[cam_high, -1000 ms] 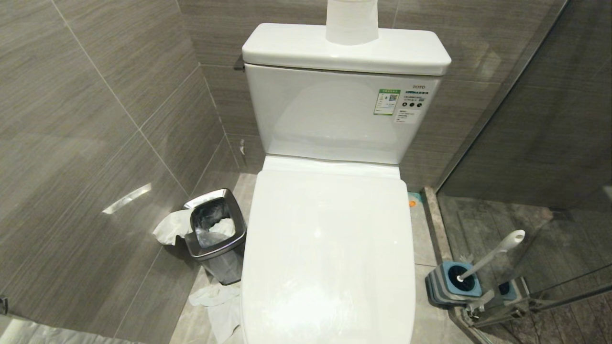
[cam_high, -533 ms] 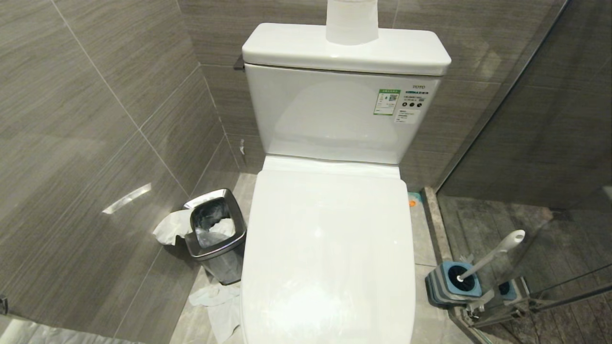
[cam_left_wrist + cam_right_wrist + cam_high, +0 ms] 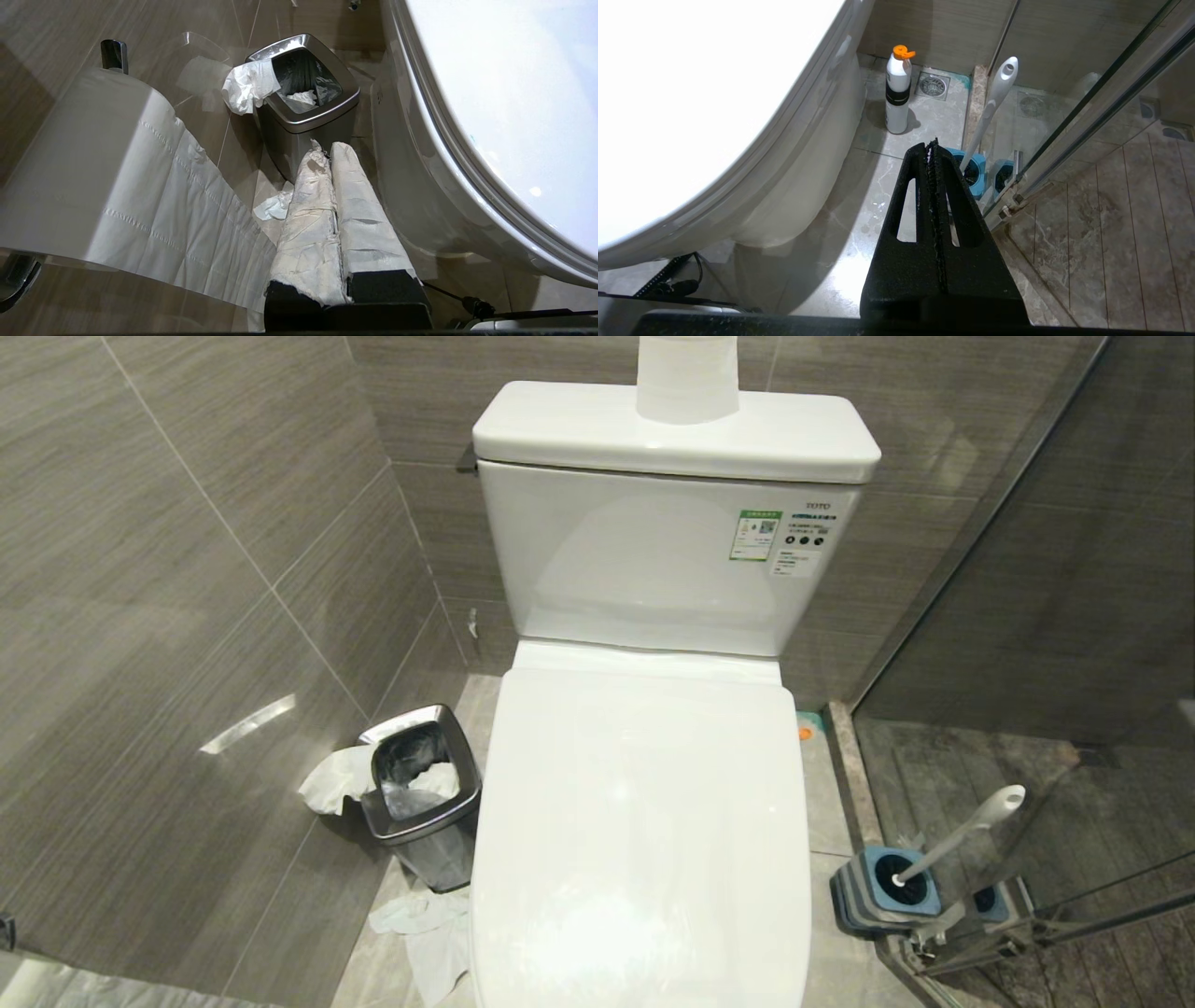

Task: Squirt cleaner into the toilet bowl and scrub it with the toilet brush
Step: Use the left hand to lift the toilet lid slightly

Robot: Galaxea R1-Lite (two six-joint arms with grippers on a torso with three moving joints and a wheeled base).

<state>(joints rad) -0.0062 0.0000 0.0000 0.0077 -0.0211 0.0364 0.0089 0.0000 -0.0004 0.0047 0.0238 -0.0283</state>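
The white toilet bowl (image 3: 644,821) fills the middle of the head view with its lid down, so the basin is hidden. The toilet brush (image 3: 962,835) leans in its blue-and-grey holder (image 3: 887,891) on the floor to the right, bristles hidden inside. No cleaner liquid shows; a white bottle with an orange cap (image 3: 897,88) stands by the toilet's base. My left gripper (image 3: 327,147), fingers wrapped in white tape, hangs shut and empty left of the toilet (image 3: 490,93). My right gripper (image 3: 931,142) is shut and empty, short of the brush (image 3: 994,98). Neither gripper appears in the head view.
A steel waste bin (image 3: 420,803) with tissue stands left of the toilet, crumpled paper (image 3: 429,924) on the floor before it. A paper roll (image 3: 93,163) hangs on the left wall. Another roll (image 3: 686,378) sits on the tank. A glass shower partition (image 3: 1074,616) borders the right.
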